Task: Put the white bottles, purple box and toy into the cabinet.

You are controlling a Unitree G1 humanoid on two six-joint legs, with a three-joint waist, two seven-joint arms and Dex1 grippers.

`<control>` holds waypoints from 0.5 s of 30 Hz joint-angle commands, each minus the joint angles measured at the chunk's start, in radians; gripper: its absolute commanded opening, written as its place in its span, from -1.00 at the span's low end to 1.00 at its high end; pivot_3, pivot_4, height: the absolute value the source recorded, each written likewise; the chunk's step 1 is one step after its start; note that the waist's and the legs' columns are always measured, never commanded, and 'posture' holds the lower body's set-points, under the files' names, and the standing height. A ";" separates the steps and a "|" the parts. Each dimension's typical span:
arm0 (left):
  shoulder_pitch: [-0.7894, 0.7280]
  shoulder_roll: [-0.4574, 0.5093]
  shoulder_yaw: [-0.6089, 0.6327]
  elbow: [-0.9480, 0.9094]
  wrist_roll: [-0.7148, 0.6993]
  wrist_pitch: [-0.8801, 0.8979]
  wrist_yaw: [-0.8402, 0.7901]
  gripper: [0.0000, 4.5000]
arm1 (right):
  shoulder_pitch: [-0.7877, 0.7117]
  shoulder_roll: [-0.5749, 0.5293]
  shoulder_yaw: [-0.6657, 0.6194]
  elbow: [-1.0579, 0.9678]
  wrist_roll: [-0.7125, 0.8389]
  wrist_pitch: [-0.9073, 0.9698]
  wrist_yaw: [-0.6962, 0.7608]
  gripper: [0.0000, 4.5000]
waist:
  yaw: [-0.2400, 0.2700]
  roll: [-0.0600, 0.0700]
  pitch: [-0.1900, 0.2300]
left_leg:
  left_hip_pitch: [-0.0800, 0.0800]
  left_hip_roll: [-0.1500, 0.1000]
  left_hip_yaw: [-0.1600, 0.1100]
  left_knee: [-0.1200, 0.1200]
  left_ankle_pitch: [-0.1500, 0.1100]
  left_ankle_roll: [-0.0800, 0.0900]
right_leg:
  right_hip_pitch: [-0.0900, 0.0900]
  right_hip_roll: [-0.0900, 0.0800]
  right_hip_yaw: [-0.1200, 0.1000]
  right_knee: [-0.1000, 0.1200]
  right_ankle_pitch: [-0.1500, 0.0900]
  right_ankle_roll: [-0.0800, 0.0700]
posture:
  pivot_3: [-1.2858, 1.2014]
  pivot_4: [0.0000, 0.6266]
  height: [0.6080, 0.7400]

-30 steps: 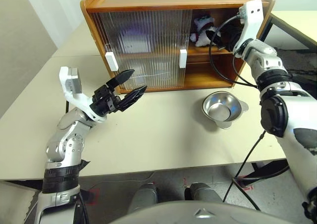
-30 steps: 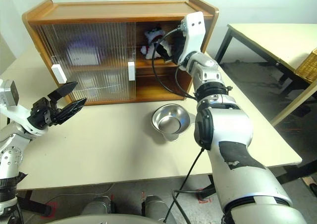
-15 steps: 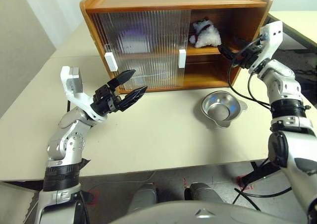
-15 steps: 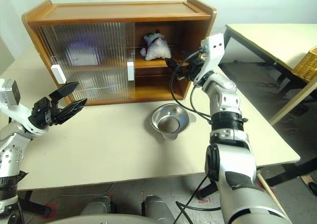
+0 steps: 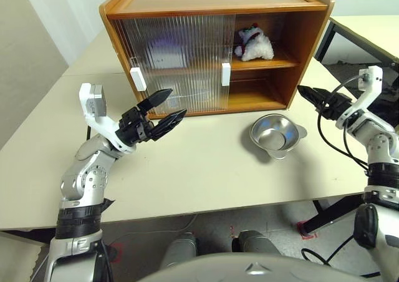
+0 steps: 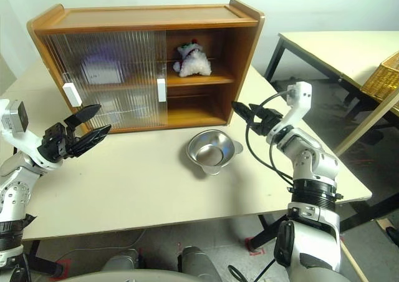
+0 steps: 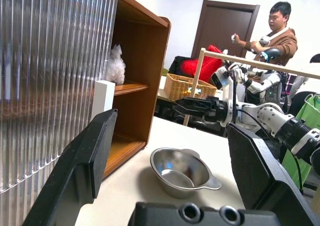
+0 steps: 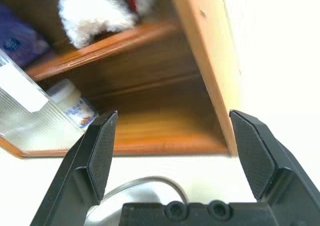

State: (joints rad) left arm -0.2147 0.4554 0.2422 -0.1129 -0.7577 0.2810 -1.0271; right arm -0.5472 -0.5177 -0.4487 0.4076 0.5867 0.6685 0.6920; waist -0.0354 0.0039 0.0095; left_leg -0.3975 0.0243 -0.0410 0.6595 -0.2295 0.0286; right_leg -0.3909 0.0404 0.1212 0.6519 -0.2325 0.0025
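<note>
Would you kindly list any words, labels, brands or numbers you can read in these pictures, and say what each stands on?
No text can be read.
White bottle on the cabinet's lower shelf: blue-printed label, too blurred to read.
Purple box on the upper shelf: blue round logo, unreadable.
Toy, steel bowl: no lettering visible.

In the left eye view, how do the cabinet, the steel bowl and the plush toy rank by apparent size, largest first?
1. The cabinet, by far the largest.
2. The steel bowl.
3. The toy, smallest; it sits farther from the camera, on the upper shelf, so the gap with the bowl is unsure.
</note>
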 commanded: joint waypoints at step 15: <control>0.016 0.009 0.001 -0.009 0.005 0.001 0.002 1.00 | 0.063 -0.001 -0.218 0.198 0.257 0.389 -0.093 0.99 | 0.006 0.000 0.000 | -0.001 -0.001 -0.001 -0.001 0.000 0.000 | 0.000 0.000 0.000 0.000 -0.001 0.000 | 0.03 -1.00 1.00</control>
State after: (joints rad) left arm -0.2081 0.4565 0.2428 -0.1138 -0.7557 0.2809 -1.0268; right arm -0.4941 -0.5162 -0.6680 0.6025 0.8325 1.0468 0.5966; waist -0.0295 0.0039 0.0095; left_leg -0.3980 0.0237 -0.0417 0.6584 -0.2296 0.0285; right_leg -0.3912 0.0405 0.1216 0.6517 -0.2332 0.0031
